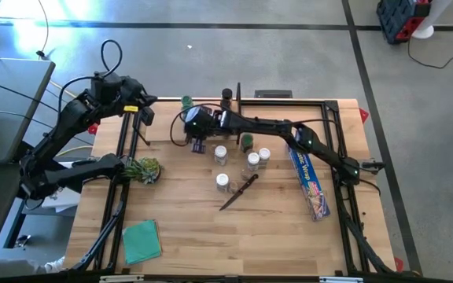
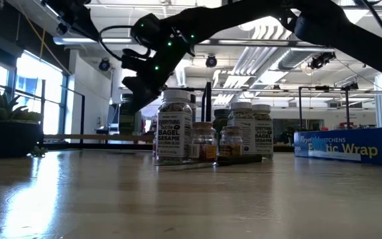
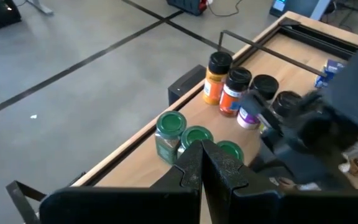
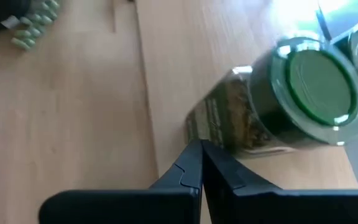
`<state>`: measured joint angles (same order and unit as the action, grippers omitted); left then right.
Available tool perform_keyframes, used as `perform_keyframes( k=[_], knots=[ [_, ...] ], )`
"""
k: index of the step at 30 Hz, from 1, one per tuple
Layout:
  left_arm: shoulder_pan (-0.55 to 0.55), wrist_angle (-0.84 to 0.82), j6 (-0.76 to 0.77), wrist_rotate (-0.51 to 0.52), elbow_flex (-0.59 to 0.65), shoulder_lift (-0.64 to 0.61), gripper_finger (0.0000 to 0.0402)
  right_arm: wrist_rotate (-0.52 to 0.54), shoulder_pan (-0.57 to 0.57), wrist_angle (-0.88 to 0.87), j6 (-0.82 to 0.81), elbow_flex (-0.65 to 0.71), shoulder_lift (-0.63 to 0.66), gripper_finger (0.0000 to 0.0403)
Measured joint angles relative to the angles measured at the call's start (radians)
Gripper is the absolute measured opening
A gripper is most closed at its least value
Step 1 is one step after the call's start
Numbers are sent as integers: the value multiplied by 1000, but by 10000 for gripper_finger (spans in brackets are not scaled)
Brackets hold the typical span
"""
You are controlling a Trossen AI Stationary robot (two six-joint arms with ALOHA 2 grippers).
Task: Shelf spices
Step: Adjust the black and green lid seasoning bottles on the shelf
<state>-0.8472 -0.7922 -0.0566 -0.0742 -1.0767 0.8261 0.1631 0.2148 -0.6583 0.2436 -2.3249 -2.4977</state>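
Note:
The shelf [image 3: 191,112] runs along the table's far edge. On it stand green-capped spices [image 3: 169,127] and black-capped ones [image 3: 216,74]. More spices [image 1: 252,160] with white or green caps stand in a group mid-table [image 2: 175,126]. My right gripper [image 4: 201,155] is shut. It reaches across to the shelf's left part [image 1: 190,114], its tips slanting down beside a green-capped jar [image 4: 303,93] that stands upright on the plank. My left gripper [image 3: 202,155] is shut on nothing and hovers above the shelf's left end [image 1: 144,118]. My right gripper's shut fingertips [image 4: 194,149] stand close to the green-capped jar's side wall, coming slanting from above. Whether they touch the jar I cannot tell.
A long blue wrap box [image 1: 309,177] lies at mid-right, a dark-handled knife [image 1: 238,192] lies near the loose jars. A leafy green thing [image 1: 144,169] sits at the left and a green cloth [image 1: 141,240] near the front left. A black upright rod [image 2: 207,99] stands behind the jars.

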Motion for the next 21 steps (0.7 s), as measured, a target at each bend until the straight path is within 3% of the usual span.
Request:
perform_keyframes(
  k=[21],
  knots=[
    [33, 3, 4, -1, 0, 0, 0, -40, -11, 103, 19, 0, -15, 0]
  ],
)
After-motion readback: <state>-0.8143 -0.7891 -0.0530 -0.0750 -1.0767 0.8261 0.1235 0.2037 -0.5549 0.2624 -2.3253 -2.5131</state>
